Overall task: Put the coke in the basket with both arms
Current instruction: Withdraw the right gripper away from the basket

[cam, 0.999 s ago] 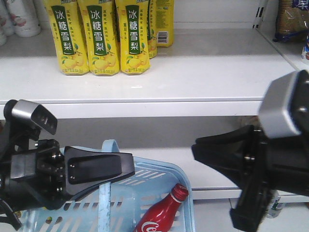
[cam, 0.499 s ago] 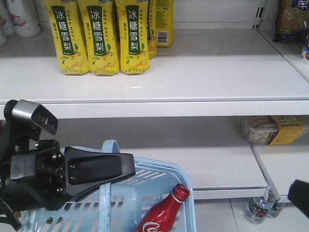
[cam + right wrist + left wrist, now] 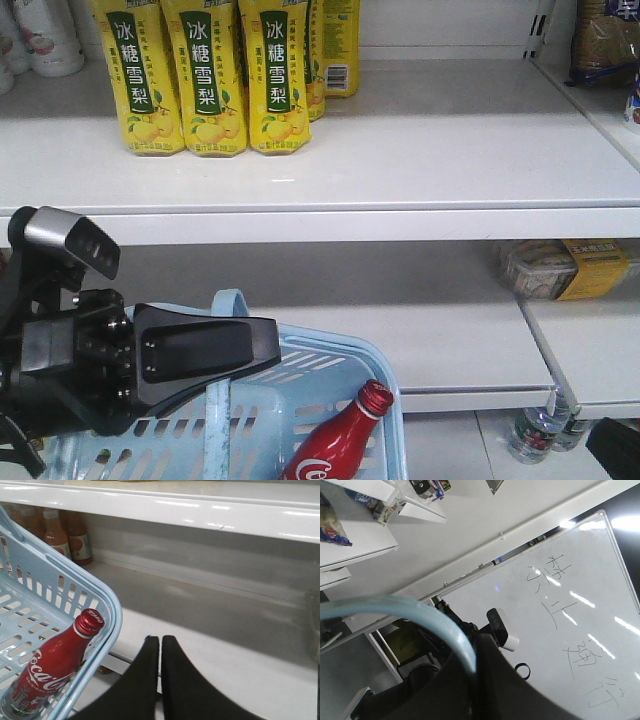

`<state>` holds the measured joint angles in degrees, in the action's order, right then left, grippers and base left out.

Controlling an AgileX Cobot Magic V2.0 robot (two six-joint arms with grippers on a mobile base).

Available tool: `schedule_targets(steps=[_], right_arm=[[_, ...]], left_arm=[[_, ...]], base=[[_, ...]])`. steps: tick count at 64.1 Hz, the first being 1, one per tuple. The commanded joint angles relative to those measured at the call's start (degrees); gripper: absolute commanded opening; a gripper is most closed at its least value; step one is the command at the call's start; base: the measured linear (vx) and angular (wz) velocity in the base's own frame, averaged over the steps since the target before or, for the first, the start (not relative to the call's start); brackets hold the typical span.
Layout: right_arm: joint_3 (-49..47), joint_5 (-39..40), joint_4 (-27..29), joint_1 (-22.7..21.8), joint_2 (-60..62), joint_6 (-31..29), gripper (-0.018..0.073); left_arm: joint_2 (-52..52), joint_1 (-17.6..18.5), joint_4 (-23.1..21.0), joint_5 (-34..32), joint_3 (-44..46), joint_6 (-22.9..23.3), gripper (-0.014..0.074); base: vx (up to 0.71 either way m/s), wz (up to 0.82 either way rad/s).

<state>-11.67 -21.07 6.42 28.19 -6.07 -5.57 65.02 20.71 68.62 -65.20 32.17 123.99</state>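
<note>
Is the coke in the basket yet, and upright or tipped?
In. The coke leans tipped against the basket corner, cap up.

I'm looking at white store shelving (image 3: pixel 400 160). At twelve o'clock on the upper shelf stand yellow drink cartons (image 3: pixel 205 75) with Chinese lettering, and white bottles (image 3: pixel 40 35) sit at ten o'clock. At three o'clock, a lower shelf holds a clear packet with a yellow label (image 3: pixel 565 268). Small bottles (image 3: pixel 540 430) stand on the pale floor at five o'clock. My left wrist view shows a whiteboard (image 3: pixel 570 605) with handwritten characters, lit by glare.
</note>
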Motion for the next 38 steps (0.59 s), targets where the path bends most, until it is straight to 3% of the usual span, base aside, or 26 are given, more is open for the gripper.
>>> schedule_targets(steps=[1, 38], right_arm=[[-1.51, 4.76, -0.2, -0.08, -0.57, 0.06, -0.0002], [-1.51, 4.76, -0.25, -0.08, -0.57, -0.09, -0.0002]], left_arm=[[-1.33, 0.42, -6.96, -10.59, 2.0, -0.11, -0.0006], [-1.33, 0.42, -6.96, -10.59, 2.0, -0.06, -0.0006]], base=[[0.0, 0.0], [0.0, 0.0]])
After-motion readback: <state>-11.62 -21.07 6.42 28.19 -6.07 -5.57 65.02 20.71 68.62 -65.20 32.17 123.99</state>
